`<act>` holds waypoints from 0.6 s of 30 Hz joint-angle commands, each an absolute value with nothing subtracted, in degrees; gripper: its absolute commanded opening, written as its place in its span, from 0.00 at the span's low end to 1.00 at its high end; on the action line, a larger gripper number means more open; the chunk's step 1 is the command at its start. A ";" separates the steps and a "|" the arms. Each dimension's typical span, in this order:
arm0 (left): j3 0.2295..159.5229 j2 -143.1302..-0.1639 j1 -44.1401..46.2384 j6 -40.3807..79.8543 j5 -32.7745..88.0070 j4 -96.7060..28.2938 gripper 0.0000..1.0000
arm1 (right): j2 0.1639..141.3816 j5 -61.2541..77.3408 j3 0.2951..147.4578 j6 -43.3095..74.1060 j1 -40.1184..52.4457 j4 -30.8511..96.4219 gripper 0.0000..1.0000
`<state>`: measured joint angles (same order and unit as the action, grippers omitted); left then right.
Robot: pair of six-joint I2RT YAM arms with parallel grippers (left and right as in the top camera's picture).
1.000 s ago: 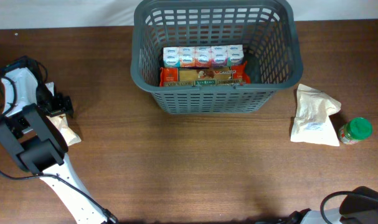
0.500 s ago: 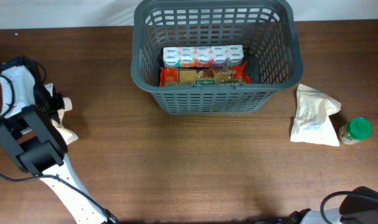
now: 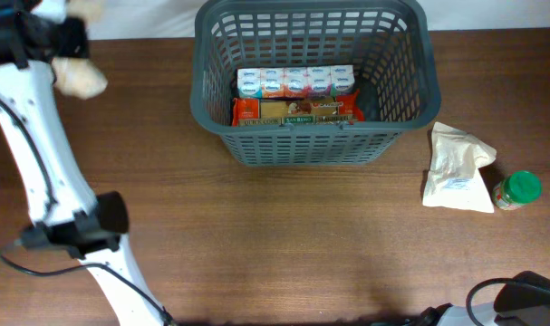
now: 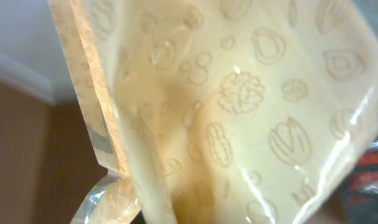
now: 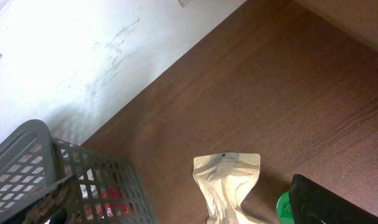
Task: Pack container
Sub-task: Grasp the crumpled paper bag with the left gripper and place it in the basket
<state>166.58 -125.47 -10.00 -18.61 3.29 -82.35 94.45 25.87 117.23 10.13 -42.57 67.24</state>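
Observation:
The container (image 3: 222, 136), a dark grey lattice basket, stands at the back centre and holds a row of small cartons (image 3: 295, 82) and a red-orange packet (image 3: 297, 110). My left gripper (image 3: 68, 41) is raised at the far left corner, left of the basket, shut on a cream nut pouch (image 3: 79, 80). That pouch (image 4: 238, 112) fills the left wrist view and hides the fingers. Both dark fingers (image 5: 330, 202) of my right gripper show, with nothing held, low on either side of a second cream pouch (image 5: 229, 186).
Right of the basket lie the second cream pouch (image 3: 456, 167) and a green-lidded jar (image 3: 517, 189), side by side. The right arm's dark body (image 3: 519, 297) sits at the front right corner. A white wall lies behind the table's far edge.
My left gripper shut on the nut pouch at the table's left side, then lifted it up and back toward the far left corner. The right arm has not moved.

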 commanded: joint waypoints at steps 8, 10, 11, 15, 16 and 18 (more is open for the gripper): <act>174.60 -120.92 14.52 -49.82 9.78 -79.29 0.02 | 94.28 26.35 117.64 9.96 -42.74 67.09 0.99; 173.25 -122.30 17.30 -49.84 12.62 -79.07 0.02 | 94.28 26.35 117.64 9.96 -42.74 67.09 0.99; 171.83 -123.87 19.51 -49.84 13.82 -78.87 0.02 | 94.28 26.35 117.64 9.96 -42.74 67.09 0.99; 167.78 -127.87 23.92 -49.84 13.96 -78.41 0.02 | 94.28 26.35 117.64 9.96 -42.74 67.07 0.99; 166.54 -129.14 24.99 -49.84 13.93 -77.97 0.02 | 94.28 26.35 117.64 9.96 -42.74 67.09 0.99; 164.31 -131.61 26.70 -49.84 13.93 -76.71 0.02 | 94.28 26.35 117.64 9.96 -42.74 67.09 0.99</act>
